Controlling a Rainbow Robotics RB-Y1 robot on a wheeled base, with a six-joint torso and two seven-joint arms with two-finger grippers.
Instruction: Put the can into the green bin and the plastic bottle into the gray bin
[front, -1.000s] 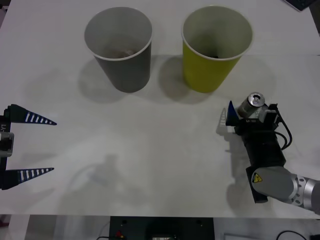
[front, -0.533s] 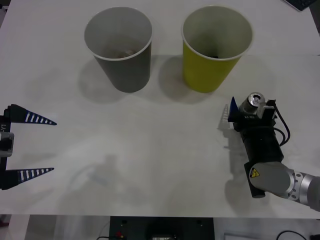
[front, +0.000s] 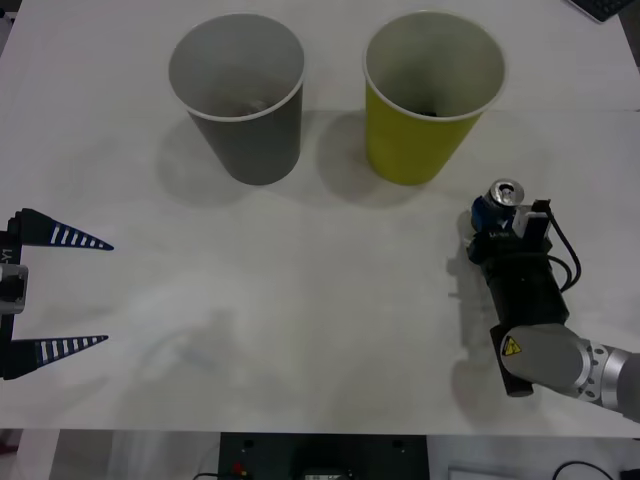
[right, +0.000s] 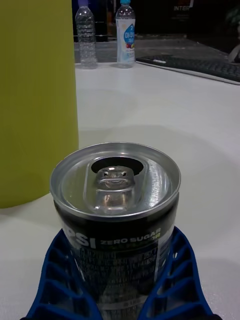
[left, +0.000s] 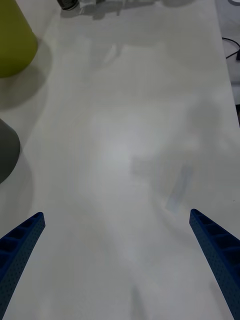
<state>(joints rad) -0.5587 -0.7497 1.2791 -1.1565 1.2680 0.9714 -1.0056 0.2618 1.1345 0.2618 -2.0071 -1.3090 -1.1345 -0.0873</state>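
Observation:
The can (front: 505, 192) stands upright at the right of the table, its pull-tab top (right: 116, 177) facing up. My right gripper (front: 497, 212) is shut on the can, with blue fingers (right: 60, 280) pressed to both sides of its body. The green bin (front: 432, 95) stands just beyond it, and its yellow-green wall (right: 35, 100) rises close beside the can. The gray bin (front: 238, 97) stands to the left of the green one, with something pale at its bottom that I cannot identify. The plastic bottle is not near either gripper. My left gripper (front: 62, 290) hangs open at the table's left edge.
The white table (front: 300, 300) stretches bare between my two arms. In the left wrist view the green bin (left: 12, 40) and the gray bin (left: 6, 150) show at one side. Two bottles (right: 125, 32) stand far off at the table's far edge.
The right gripper's fingers have drawn in and shut on the can; the finger that stood apart to its left now sits against it. The left arm has not moved.

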